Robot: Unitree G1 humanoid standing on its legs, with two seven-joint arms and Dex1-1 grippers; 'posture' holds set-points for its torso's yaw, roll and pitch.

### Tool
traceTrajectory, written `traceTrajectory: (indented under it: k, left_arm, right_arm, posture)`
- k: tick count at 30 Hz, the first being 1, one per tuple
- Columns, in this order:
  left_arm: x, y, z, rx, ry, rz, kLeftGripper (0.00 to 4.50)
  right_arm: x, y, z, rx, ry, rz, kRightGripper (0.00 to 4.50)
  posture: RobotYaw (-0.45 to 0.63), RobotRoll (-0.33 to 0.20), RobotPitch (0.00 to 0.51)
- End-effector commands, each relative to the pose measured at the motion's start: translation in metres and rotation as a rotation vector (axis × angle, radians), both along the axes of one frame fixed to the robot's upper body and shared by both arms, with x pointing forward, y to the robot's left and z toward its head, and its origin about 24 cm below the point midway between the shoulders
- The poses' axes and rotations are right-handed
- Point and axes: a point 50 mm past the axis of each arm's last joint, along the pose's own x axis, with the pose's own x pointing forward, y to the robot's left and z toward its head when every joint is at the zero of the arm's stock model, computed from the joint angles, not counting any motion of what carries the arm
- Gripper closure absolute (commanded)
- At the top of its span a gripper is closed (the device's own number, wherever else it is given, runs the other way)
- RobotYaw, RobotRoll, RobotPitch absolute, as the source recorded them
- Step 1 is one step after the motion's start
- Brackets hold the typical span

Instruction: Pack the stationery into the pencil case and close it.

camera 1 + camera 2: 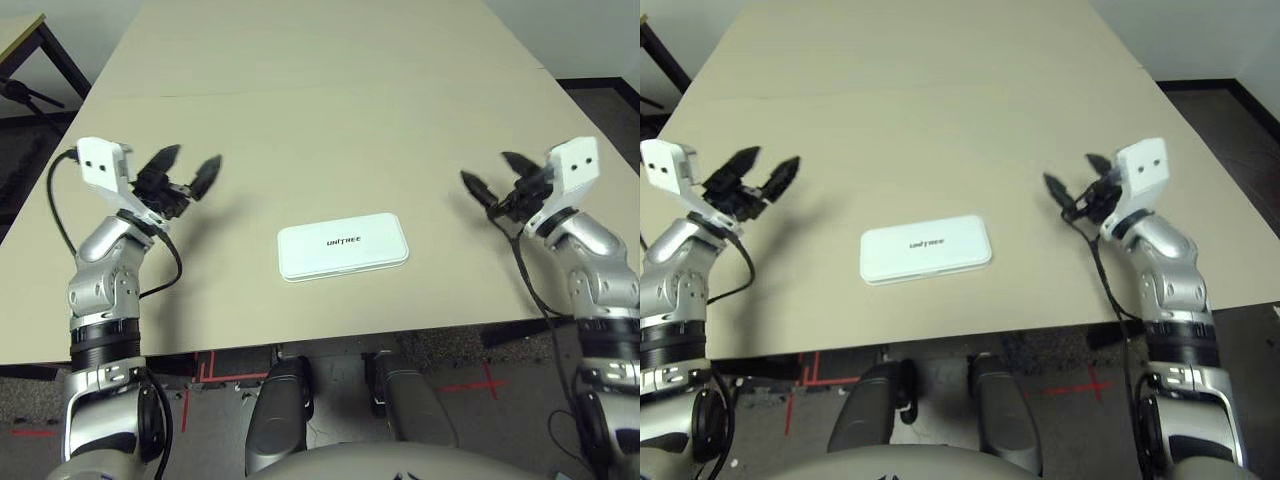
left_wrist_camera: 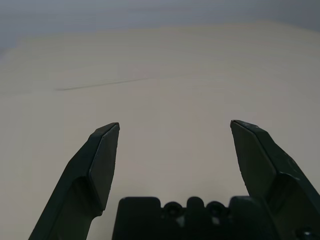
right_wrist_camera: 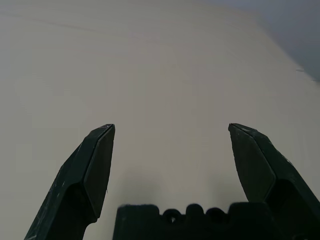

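Here on the left, the left hand [image 1: 193,165] hangs wide open over the worktop [image 1: 320,130]. In the middle lies the white pencil case [image 1: 343,247], lid closed, UNITREE print facing up, near the front edge, and over to the right, the right hand [image 1: 491,172] hovers, fingers spread too.

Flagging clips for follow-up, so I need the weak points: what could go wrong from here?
The pencil case looks closed, but its lid could sit down without being fully latched, and might pop open if lifted.
The left gripper and right gripper are open on either side of it; if either swept inward low, it could knock the case across the bare table.
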Motion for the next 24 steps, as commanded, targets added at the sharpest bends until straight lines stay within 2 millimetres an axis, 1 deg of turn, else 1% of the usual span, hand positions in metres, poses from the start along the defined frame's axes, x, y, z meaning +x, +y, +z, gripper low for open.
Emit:
traceTrajectory:
  k: [1, 7, 10, 14, 19, 24]
  left_arm:
    - [-0.005, 0.024, -0.013, 0.006, -0.007, 0.171, 0.03]
    - [-0.003, 0.038, -0.022, -0.019, -0.018, 0.29, 0.03]
    - [0.001, 0.035, -0.023, -0.02, -0.023, 0.283, 0.03]
    - [0.006, 0.03, -0.024, -0.02, -0.025, 0.273, 0.03]
    - [0.01, 0.024, -0.023, -0.02, -0.033, 0.26, 0.03]
    - [0.011, 0.021, -0.024, -0.017, -0.032, 0.247, 0.03]
  right_arm:
    - [0.002, -0.017, -0.005, -0.006, -0.026, -0.147, 0.0]
    - [0.005, -0.029, -0.009, 0.018, -0.043, -0.266, 0.0]
    - [0.007, -0.035, -0.01, 0.029, -0.037, -0.297, 0.0]
    - [0.011, -0.038, -0.011, 0.033, -0.027, -0.297, 0.0]
    - [0.014, -0.037, -0.009, 0.034, -0.025, -0.277, 0.0]
    - [0.014, -0.034, -0.013, 0.035, -0.018, -0.255, 0.0]
  posture:
    - [-0.01, 0.0, 0.15]
    - [-0.03, 0.0, 0.148]
    - [-0.04, 0.0, 0.15]
    - [-0.06, 0.0, 0.155]
    - [-0.07, 0.0, 0.169]
    - [-0.07, 0.0, 0.174]
